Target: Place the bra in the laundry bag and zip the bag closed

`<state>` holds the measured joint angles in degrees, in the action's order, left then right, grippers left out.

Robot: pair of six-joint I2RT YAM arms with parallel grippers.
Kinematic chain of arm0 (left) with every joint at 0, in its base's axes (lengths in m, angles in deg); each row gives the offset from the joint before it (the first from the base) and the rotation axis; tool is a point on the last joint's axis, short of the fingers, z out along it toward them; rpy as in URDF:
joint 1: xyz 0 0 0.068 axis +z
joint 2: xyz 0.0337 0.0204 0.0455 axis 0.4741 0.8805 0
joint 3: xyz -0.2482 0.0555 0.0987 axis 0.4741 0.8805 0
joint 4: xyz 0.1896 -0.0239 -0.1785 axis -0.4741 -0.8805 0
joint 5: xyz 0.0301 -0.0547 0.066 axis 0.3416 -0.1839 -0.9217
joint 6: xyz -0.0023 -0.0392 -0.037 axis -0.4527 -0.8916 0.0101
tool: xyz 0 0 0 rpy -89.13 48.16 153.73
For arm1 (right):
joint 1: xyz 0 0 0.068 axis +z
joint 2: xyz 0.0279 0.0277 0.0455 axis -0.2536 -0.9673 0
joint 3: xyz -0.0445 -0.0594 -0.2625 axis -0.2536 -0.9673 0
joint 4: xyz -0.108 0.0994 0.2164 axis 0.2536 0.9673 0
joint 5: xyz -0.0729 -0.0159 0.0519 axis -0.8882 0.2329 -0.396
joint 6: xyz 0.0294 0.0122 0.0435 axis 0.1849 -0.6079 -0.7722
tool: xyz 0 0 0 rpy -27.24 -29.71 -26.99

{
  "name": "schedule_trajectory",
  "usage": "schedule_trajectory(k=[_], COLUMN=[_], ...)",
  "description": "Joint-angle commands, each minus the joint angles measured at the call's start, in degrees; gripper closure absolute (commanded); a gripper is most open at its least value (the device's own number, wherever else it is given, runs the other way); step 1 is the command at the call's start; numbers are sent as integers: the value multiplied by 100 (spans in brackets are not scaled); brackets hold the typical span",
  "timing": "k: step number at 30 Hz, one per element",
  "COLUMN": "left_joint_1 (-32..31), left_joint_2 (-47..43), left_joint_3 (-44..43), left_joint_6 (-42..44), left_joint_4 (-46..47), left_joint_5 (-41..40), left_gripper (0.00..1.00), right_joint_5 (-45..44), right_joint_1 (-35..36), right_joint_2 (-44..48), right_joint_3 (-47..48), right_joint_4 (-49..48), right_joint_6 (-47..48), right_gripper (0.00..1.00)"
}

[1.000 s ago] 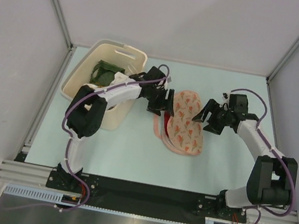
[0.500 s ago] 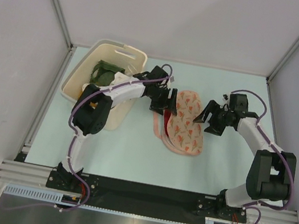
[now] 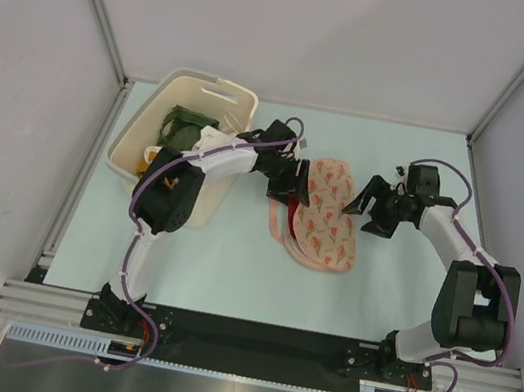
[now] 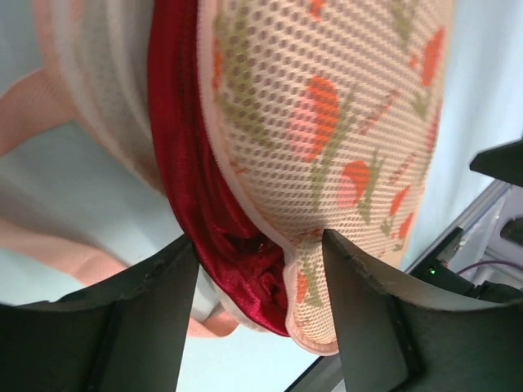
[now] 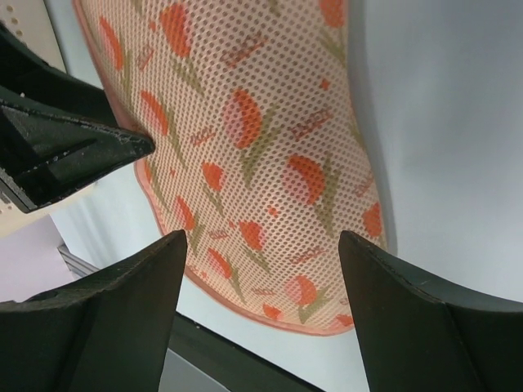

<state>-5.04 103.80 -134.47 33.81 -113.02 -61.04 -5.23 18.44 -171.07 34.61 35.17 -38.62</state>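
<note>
The laundry bag (image 3: pixel 327 218), pink mesh with an orange tulip print, lies in the middle of the table. The deep red bra (image 3: pixel 289 211) shows along its left side, between the bag's two mesh layers (image 4: pixel 327 122). My left gripper (image 3: pixel 295 182) is at the bag's far left end. Its jaws are open, with the red bra (image 4: pixel 237 261) and the bag's pink rim between the two fingers (image 4: pixel 258 245). My right gripper (image 3: pixel 362 202) hovers open at the bag's right edge, above the printed mesh (image 5: pixel 270 147), with nothing gripped (image 5: pixel 261 238).
A cream plastic basket (image 3: pixel 140 139) with green clothes (image 3: pixel 185 127) stands at the back left, just behind my left arm. Pink straps or loops (image 3: pixel 276 231) trail from the bag's left side. Grey walls close in the table on three sides.
The left arm's elbow has swung up and my left gripper has edged right onto the bag's end, its jaws slightly narrower. The right gripper has barely shifted. The bag lies as before.
</note>
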Motion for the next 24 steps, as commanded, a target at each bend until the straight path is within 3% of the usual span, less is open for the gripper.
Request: schedule_trajectory(k=[1, 5, 6, 7, 11, 15, 24], left_joint_1=[38, 135, 152, 161, 196, 214, 223], left_joint_2=[-86, -156, -165, -217, -244, -271, 186], left_joint_3=[103, 437, 472, 551, 595, 613, -247], left_joint_6=[-140, -307, -316, -325, -229, -53, 1107], left_joint_4=[694, 1100, 1127, 1179, 1180, 1039, -57], left_joint_5=[513, 769, 769, 743, 664, 532, -267], left_gripper=[37, 58, 77, 83, 87, 100, 100], right_joint_5=[147, 235, 261, 331, 420, 735, 1308], right_joint_1=[-286, -496, -567, -594, -709, -726, -718], right_joint_2=[128, 181, 199, 199, 225, 41, -556], right_joint_3=[-109, -284, -354, -398, -592, -689, -724], right_joint_4=[25, 34, 34, 43, -18, -246, -1319], right_joint_6=[-168, -212, -239, -256, -221, -221, -511], right_gripper=[19, 19, 19, 19, 18, 18, 13])
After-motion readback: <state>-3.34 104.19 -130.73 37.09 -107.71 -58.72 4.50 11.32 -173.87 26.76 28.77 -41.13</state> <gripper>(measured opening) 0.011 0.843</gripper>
